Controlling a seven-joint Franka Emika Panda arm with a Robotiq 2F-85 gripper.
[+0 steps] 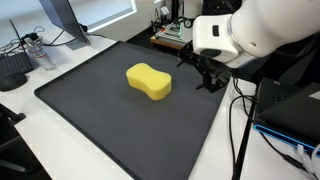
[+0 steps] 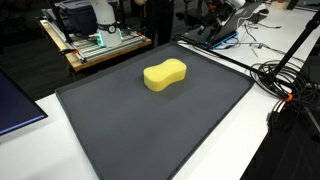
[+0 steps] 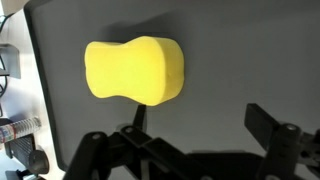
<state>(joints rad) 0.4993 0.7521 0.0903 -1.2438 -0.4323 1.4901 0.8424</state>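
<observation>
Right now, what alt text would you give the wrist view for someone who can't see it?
A yellow sponge shaped like a peanut lies on a dark grey mat, just beyond the open hand, whose black fingers rise from the bottom edge. Nothing is held.

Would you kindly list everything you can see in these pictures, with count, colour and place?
sponge: one, yellow, lying near the middle of the mat
mat: one, dark grey, spread over the table
table: one, white, under the mat
cables: several, black, on the table beside the mat
wooden bench: one, light brown, behind the mat, carrying equipment
arm: one, white, reaching in over the mat's edge
gripper: one, black, open, close to the sponge but not touching it
</observation>
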